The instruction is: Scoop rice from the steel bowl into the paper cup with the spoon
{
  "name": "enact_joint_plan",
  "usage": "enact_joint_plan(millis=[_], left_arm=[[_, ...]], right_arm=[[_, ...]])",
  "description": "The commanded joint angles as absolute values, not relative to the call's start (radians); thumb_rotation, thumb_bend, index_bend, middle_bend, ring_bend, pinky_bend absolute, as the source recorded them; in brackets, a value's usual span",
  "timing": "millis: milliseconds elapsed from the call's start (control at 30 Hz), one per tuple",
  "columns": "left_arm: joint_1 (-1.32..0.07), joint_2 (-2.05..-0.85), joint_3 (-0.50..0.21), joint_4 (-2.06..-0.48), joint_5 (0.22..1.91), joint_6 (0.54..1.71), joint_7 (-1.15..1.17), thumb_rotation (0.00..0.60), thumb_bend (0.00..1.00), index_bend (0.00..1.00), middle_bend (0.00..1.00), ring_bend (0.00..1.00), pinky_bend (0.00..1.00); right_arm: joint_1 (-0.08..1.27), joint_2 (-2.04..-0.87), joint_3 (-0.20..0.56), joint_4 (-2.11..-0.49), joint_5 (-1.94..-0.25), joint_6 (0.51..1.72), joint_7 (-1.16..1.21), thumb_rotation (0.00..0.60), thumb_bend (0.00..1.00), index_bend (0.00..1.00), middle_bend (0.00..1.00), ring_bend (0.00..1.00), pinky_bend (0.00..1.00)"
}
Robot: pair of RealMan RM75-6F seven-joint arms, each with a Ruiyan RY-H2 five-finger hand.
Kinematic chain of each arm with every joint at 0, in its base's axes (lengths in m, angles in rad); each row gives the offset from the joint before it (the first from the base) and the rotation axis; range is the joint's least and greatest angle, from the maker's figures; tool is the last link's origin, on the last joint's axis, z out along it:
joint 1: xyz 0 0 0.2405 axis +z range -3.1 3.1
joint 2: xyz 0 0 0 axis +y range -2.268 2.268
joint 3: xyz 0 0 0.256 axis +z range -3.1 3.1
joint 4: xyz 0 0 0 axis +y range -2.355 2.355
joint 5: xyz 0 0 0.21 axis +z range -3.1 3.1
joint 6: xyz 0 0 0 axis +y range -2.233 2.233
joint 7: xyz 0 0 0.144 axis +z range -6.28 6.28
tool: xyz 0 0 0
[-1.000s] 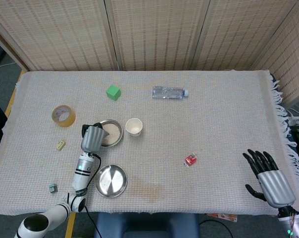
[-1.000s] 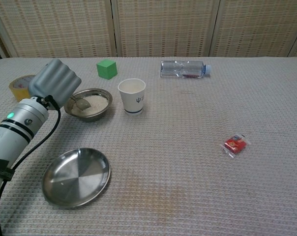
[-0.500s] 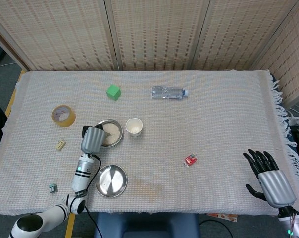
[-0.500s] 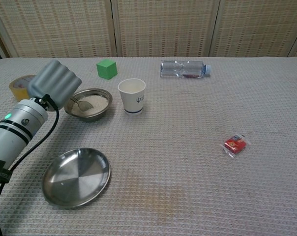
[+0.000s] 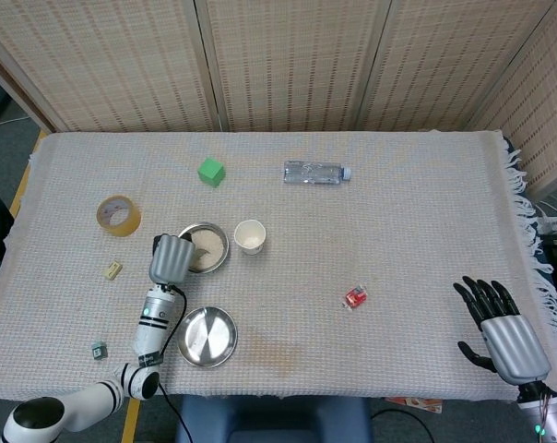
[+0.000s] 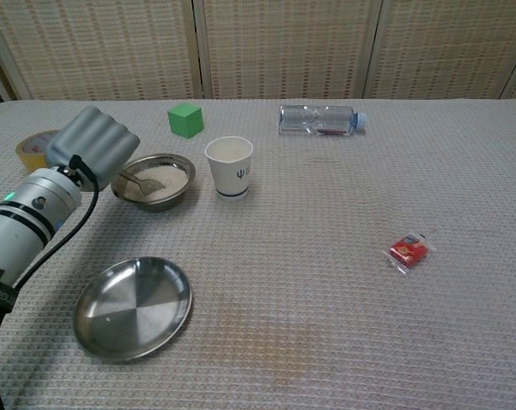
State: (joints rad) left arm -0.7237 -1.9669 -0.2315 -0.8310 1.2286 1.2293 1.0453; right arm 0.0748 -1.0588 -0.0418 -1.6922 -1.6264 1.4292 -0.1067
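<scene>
From the head view, a cloth-covered table (image 5: 398,212) is being shown from above. Left of centre, the steel bowl (image 5: 206,247) of rice is sitting just beside the paper cup (image 5: 250,236). The left hand (image 5: 171,258) is being held at the bowl's left rim, knuckles up; what its fingers are gripping cannot be told. An empty steel plate (image 5: 206,336) is lying below the bowl. At the lower right edge, the right hand (image 5: 500,328) is being held with fingers spread, holding nothing.

From the chest view, the spoon (image 6: 140,181) is seen resting in the bowl (its handle running toward the left hand (image 6: 93,147)); whether it is being gripped cannot be told.
</scene>
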Motion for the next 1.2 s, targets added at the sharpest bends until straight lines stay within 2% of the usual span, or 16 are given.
enact_joint_plan(millis=[33,733,1200], left_arm=[[-0.718,-1.924,-0.257,-0.901,1.186,1.192,1.047,0.600,0.45,0.89,1.00,1.00,1.00],[-0.716,-1.735,-0.338,-1.223,0.964,1.096,0.997,0.600,0.45,0.90,1.00,1.00,1.00],[-0.742,-1.697,-0.325,-1.241,0.885,1.095,0.964,0.600,0.45,0.91,1.00,1.00,1.00]], right_arm=[[0.074,-1.059,-0.041,-1.692,-1.625,1.431,-0.107,0.600,0.15,0.00,0.00,0.00,0.00],[0.080,-1.061,-0.038,-1.694,-1.610,1.413,-0.117,0.600,0.15,0.00,0.00,0.00,0.00],[0.081,-1.061,-0.041,-1.694,-1.612,1.408,-0.121,0.600,0.15,0.00,0.00,0.00,0.00]])
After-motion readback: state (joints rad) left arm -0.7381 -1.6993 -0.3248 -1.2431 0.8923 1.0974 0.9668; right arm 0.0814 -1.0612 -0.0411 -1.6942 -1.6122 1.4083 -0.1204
